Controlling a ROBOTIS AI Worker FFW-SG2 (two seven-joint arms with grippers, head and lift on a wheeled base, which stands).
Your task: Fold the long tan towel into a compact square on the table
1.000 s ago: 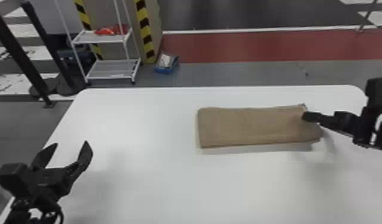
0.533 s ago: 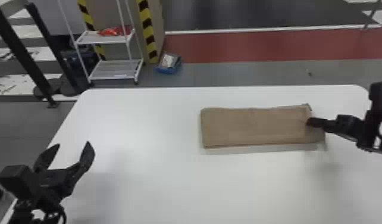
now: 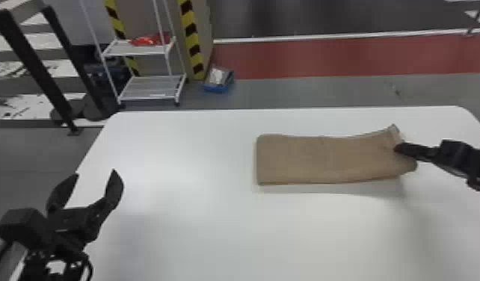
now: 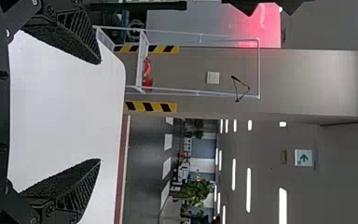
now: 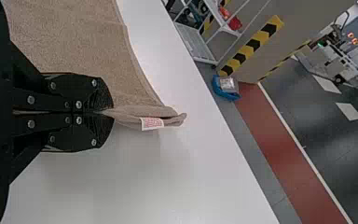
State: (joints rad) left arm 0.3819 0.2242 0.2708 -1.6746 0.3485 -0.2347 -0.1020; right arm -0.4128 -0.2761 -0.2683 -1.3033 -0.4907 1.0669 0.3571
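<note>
Towel (image 3: 325,160) lies on the far half of the tabletop (image 3: 183,231), right of the middle, a long folded strip running left to right. The right claw (image 3: 398,148) comes in from the right side and has hold of the strip's right end, its fingers pinched together on the cloth. That end is lifted, with a shadow under the near edge, while the left end lies flat. In the right wrist view the cloth runs in between the closed fingertips of this claw (image 5: 113,112); a bit of hem pokes out past them, with a white label (image 5: 152,123) with red marks on it.

The left claw (image 3: 96,175) stands well apart from the towel, over the tabletop's left edge, its fingers spread wide and nothing between them.

Compared with half a second ago, the towel's right end has come up: its near edge, then almost straight, now curves upward to the right, and the far corner peaks more. The right claw has risen with it. The left claw looks just as wide and sits in about the same spot.
</note>
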